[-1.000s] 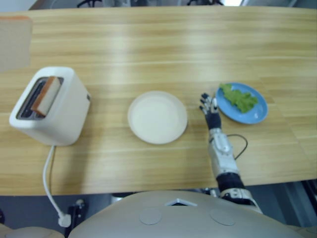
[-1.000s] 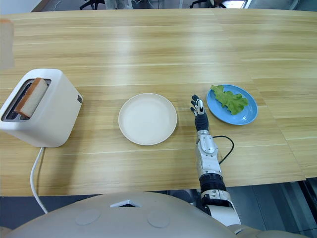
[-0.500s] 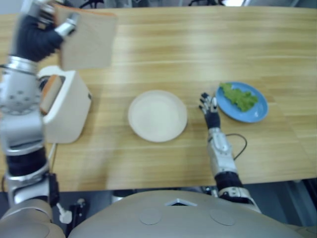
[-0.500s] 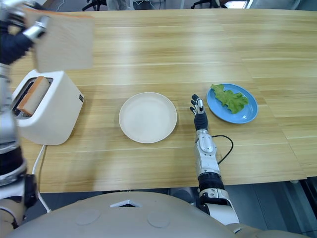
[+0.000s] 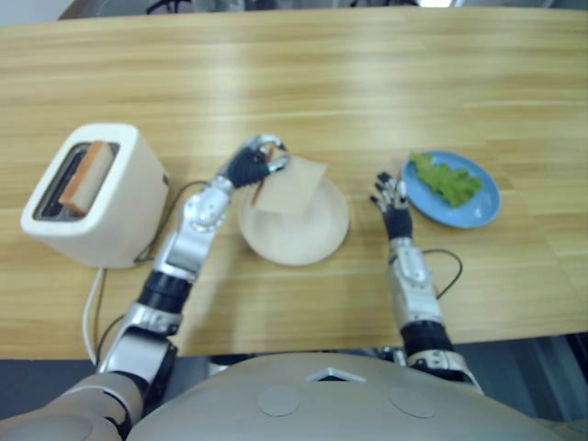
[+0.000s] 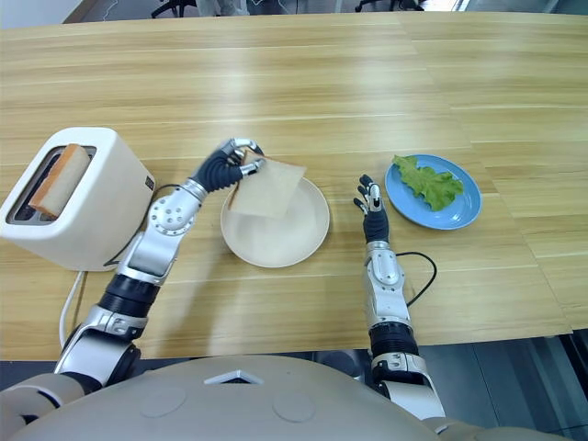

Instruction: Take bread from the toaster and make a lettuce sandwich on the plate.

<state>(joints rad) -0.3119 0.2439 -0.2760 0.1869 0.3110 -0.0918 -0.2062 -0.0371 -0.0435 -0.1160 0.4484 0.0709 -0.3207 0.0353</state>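
My left hand (image 6: 228,163) is shut on a slice of bread (image 6: 268,189), holding it tilted over the far left part of the cream plate (image 6: 294,246) at the table's middle. The white toaster (image 6: 87,207) stands at the left with a second slice (image 6: 60,177) upright in its slot. A green lettuce leaf (image 6: 425,182) lies on a blue plate (image 6: 455,209) at the right. My right hand (image 6: 369,197) is held just above the table between the two plates, fingers straight and holding nothing.
The toaster's white cord (image 5: 90,312) runs off the near table edge at the left. A thin black cable (image 6: 421,273) loops beside my right forearm. Bare wooden table (image 6: 303,83) stretches behind the plates.
My left hand has come down from high above the toaster to the cream plate, carrying the bread slice with it. The right hand has stayed put.
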